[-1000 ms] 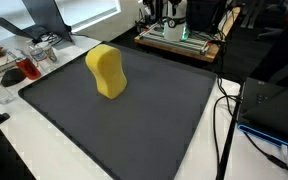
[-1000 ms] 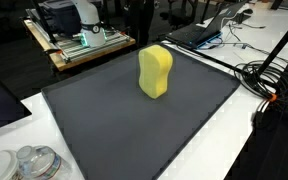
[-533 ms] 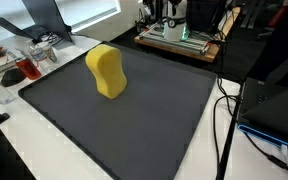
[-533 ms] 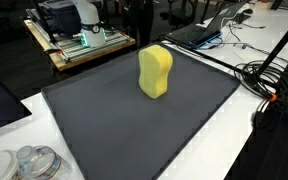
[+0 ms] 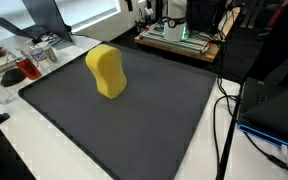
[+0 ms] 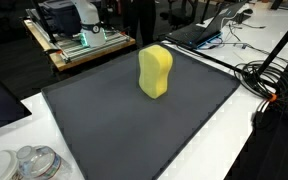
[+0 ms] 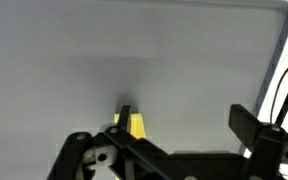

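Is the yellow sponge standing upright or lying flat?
Upright: the yellow sponge stands on its narrow end on the dark mat, taller than wide.

We see a plain bright yellow sponge on the mat, which is an even dark grey with no pattern in both exterior views. Around the mat the surface is white. Black cables run beside the mat. Beyond the mat, a board is light wood-brown with a green glow on it. In the wrist view the mat looks paler grey, the sponge shows as a yellow sliver, and the jaws are black.
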Available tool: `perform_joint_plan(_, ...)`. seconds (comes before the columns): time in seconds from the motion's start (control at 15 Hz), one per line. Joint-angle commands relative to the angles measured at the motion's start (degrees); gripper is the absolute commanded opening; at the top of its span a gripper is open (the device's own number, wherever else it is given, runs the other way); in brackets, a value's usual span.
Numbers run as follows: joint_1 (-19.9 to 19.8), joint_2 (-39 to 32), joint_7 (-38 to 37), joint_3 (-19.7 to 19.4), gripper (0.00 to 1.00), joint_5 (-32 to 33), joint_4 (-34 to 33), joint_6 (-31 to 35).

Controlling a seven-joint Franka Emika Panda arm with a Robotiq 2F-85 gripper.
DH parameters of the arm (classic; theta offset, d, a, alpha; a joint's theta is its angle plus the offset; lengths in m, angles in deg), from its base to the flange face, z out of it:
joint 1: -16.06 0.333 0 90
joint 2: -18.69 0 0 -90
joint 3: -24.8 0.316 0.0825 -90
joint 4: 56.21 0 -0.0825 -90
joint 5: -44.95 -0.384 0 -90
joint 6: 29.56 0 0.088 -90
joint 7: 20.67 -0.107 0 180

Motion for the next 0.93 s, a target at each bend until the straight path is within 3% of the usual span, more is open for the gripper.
perform_joint_plan(0.0,-2.3,8.0,6.9,-7.6,1.0,-3.7,7.6,6.3)
perform_joint_plan(0.47,1.4,-0.1,24.5,-27.0,1.0,-19.0,6.4,8.7)
perform_joint_plan(0.87,4.5,-11.6,39.9,-35.4,1.0,-32.1,4.1,6.8)
